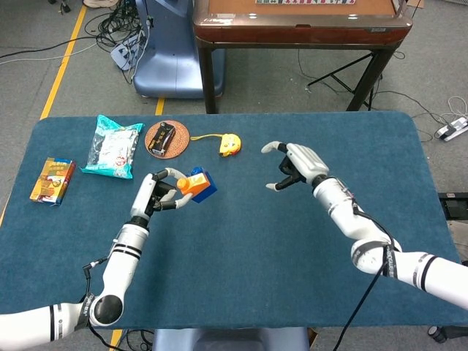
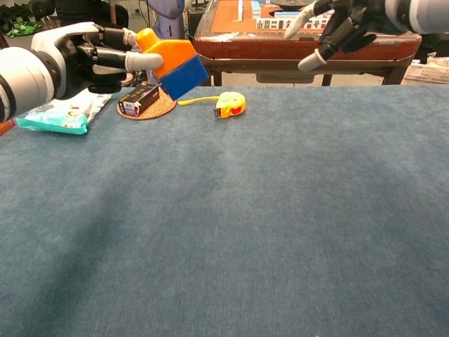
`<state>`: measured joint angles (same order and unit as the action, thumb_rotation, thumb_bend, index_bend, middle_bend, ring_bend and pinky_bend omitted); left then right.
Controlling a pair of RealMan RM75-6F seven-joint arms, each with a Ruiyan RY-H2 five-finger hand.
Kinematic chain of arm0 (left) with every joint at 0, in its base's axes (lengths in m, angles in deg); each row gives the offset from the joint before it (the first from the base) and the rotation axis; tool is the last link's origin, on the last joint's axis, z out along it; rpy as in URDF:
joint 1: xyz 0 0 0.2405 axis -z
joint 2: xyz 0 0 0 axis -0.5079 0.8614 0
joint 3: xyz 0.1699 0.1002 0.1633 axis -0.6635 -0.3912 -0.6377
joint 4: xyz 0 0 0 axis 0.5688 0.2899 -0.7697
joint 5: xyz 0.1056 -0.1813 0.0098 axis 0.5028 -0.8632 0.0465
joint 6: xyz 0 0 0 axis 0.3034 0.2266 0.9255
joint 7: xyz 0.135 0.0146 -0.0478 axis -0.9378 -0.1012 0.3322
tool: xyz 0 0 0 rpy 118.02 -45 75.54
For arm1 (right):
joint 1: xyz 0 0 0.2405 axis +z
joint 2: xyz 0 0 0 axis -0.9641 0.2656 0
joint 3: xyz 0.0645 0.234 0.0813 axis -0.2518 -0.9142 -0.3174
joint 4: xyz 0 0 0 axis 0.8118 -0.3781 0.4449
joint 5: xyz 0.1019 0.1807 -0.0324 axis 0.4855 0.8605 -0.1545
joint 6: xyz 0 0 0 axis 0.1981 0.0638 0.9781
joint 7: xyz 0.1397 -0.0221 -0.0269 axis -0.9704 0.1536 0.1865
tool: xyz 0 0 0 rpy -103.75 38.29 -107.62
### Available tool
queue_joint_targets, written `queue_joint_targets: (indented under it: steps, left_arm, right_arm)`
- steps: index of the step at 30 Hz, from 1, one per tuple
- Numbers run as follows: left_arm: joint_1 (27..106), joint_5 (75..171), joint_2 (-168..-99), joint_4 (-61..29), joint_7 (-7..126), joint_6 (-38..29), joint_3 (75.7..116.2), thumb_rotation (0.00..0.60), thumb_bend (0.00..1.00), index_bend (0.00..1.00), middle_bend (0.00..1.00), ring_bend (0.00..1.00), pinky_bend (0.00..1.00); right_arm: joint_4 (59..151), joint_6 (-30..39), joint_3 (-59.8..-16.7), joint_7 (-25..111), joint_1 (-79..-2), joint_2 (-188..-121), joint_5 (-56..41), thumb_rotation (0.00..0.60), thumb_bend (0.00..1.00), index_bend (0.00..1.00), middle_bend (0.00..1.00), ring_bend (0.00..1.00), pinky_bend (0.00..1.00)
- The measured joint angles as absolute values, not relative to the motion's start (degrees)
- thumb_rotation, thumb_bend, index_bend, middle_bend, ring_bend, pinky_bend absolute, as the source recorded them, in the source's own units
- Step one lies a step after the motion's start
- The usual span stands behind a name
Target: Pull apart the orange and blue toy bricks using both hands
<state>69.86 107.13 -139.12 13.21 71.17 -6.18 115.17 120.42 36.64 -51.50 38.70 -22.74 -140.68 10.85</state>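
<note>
My left hand point(image 1: 155, 195) point(image 2: 84, 56) holds the joined bricks in the air above the table's left half, pinching the orange brick point(image 1: 191, 183) point(image 2: 167, 55). The blue brick point(image 1: 205, 186) point(image 2: 184, 75) is stuck to the orange one and points to the right, tilted. My right hand point(image 1: 296, 165) point(image 2: 337, 28) hovers open to the right of the bricks, fingers spread and curved toward them, a clear gap away.
A yellow tape measure point(image 1: 229, 144) point(image 2: 229, 104) lies behind the bricks. A round coaster with a dark box point(image 1: 167, 138) point(image 2: 143, 102), a teal snack bag point(image 1: 113, 147) point(image 2: 56, 115) and an orange packet point(image 1: 52, 180) sit at the back left. A wooden table point(image 2: 302, 38) stands beyond.
</note>
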Motion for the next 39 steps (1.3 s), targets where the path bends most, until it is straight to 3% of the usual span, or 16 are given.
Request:
queue_joint_targets:
  steps: [5, 14, 25, 39]
  left_arm:
    - [70.1, 108.2, -139.8, 13.0, 70.9, -5.8, 114.9, 0.6, 0.39, 0.79, 1.0, 1.0, 1.0]
    - [70.4, 109.3, -140.6, 13.0, 70.1, -5.0, 114.7, 0.6, 0.39, 0.79, 1.0, 1.0, 1.0]
    - [70.8, 109.7, -140.7, 13.9, 69.0, -4.5, 115.2, 0.6, 0.39, 0.79, 1.0, 1.0, 1.0]
    - [71.0, 110.6, -140.5, 14.4, 68.2, -4.6, 114.6, 0.6, 0.39, 0.79, 1.0, 1.0, 1.0]
  right_arm:
    - [117.5, 45.4, -51.7, 36.6, -17.5, -140.5, 16.9, 0.6, 0.0, 0.18, 1.0, 1.0, 1.0]
    - [111.9, 58.5, -53.9, 28.3, -13.8, -141.8, 18.0, 0.6, 0.0, 0.13, 1.0, 1.0, 1.0]
    - [108.3, 66.1, -58.9, 23.3, -14.5, -145.4, 13.8, 0.6, 0.0, 0.11, 1.0, 1.0, 1.0]
    - [104.7, 69.7, -62.5, 21.6, -15.4, -149.9, 9.7, 0.6, 0.0, 0.11, 1.0, 1.0, 1.0]
